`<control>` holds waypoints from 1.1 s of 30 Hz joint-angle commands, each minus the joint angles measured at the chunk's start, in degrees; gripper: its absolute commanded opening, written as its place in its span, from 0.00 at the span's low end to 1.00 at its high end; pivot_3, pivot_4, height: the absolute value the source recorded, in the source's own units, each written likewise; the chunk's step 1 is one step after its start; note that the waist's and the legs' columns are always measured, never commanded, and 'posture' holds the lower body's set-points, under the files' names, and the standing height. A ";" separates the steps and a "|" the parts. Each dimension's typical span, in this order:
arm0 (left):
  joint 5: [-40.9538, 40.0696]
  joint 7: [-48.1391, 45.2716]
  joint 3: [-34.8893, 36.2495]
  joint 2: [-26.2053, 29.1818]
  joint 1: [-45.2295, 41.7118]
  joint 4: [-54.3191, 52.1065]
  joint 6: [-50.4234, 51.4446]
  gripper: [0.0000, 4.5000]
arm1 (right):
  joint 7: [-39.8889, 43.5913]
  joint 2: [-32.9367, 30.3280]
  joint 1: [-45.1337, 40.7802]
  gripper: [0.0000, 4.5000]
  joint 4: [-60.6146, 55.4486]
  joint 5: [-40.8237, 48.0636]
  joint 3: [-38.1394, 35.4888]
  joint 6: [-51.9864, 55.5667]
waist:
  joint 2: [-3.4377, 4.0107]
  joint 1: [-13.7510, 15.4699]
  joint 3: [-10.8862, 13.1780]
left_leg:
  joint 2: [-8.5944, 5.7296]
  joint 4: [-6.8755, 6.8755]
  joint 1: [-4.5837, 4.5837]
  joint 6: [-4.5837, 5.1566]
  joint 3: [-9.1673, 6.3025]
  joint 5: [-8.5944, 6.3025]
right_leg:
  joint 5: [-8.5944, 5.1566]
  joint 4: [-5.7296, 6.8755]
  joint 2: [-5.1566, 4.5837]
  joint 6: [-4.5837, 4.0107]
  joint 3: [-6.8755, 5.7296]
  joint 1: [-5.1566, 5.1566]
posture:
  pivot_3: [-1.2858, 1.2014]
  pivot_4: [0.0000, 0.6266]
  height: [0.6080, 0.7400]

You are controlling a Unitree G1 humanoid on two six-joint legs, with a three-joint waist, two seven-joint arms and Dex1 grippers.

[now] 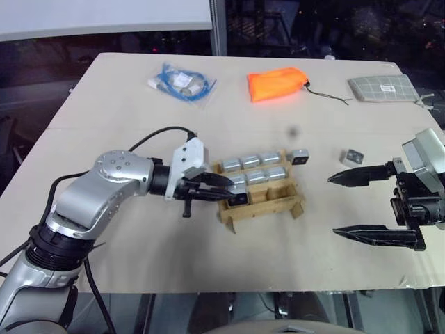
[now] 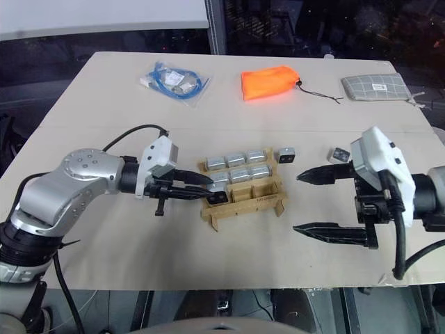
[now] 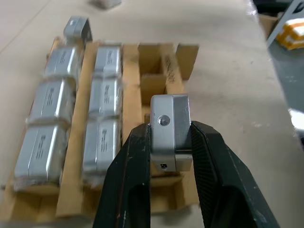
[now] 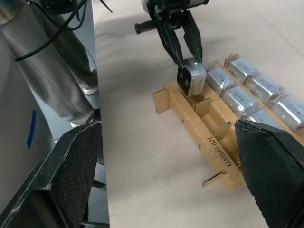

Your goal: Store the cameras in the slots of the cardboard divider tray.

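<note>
I see the left gripper (image 3: pixel 168 142) clamped on one camera (image 3: pixel 170 130), holding it over the near-row end slot of the cardboard divider tray (image 1: pixel 268 204); six cameras (image 1: pixel 259 168) fill the two far rows; two loose cameras (image 1: pixel 300 156) lie on the table (image 1: pixel 208 257); right gripper (image 1: pixel 354 205) spread wide, well apart from the tray.

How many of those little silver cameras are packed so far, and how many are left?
Six cameras already fill the two far rows of the cardboard divider tray. The left gripper is shut on a seventh camera, holding it over the near row's left-end slot. That near row still looks empty. Two loose cameras wait on the table: one right beside the tray, another farther right, near the open right gripper.
</note>
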 commanded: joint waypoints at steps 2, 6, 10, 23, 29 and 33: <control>2.78 0.36 0.09 0.21 1.25 -3.37 -1.46 0.14 | -0.13 -1.06 -1.40 0.99 0.26 -0.79 -0.72 -1.57 | 0.00 0.00 0.00 | 0.00 0.00 0.00 0.00 0.01 0.00 | 0.00 0.00 0.00 0.00 0.01 0.00 | 0.52 0.24 1.00; 3.81 0.73 0.12 -0.77 2.51 -4.20 -1.71 0.14 | -0.14 -0.74 -1.51 0.99 0.38 -1.75 -0.10 -2.19 | 0.00 -0.01 0.00 | 0.00 0.00 0.00 -0.01 0.00 0.01 | 0.00 0.01 0.00 0.00 0.00 0.00 | 0.52 0.24 1.00; 5.53 0.38 -0.20 -0.62 3.31 -5.13 -2.56 0.14 | -0.40 -0.20 -1.51 0.99 0.35 -2.65 0.00 -3.09 | 0.00 -0.01 0.00 | 0.01 0.01 0.00 -0.01 0.00 0.01 | 0.00 0.01 0.01 0.00 0.00 0.00 | 0.52 0.24 1.00; 11.61 2.36 -0.36 -2.75 2.55 -4.27 -5.12 0.14 | 0.39 -0.77 0.44 0.99 -0.20 -4.61 -0.62 -3.98 | 0.00 0.01 0.00 | -0.02 0.04 0.00 -0.01 0.00 0.01 | 0.01 0.04 0.01 0.01 0.00 0.01 | 0.52 0.24 1.00; 10.53 2.26 0.15 -2.19 3.11 -5.70 -1.81 0.14 | 0.79 -0.48 0.42 0.99 0.09 -5.80 -0.06 -4.61 | 0.00 -0.02 -0.01 | -0.01 0.07 0.01 -0.01 0.00 0.01 | 0.01 0.09 0.02 0.01 0.00 0.01 | 0.52 0.24 1.00; 7.44 1.70 1.61 -2.21 3.42 -7.64 1.18 0.53 | 1.00 -0.45 0.37 1.00 0.24 -6.22 0.18 -4.88 | 0.00 -0.02 -0.01 | 0.00 0.07 0.01 -0.02 0.00 0.02 | 0.01 0.09 0.02 0.01 0.00 0.01 | 0.52 0.24 1.00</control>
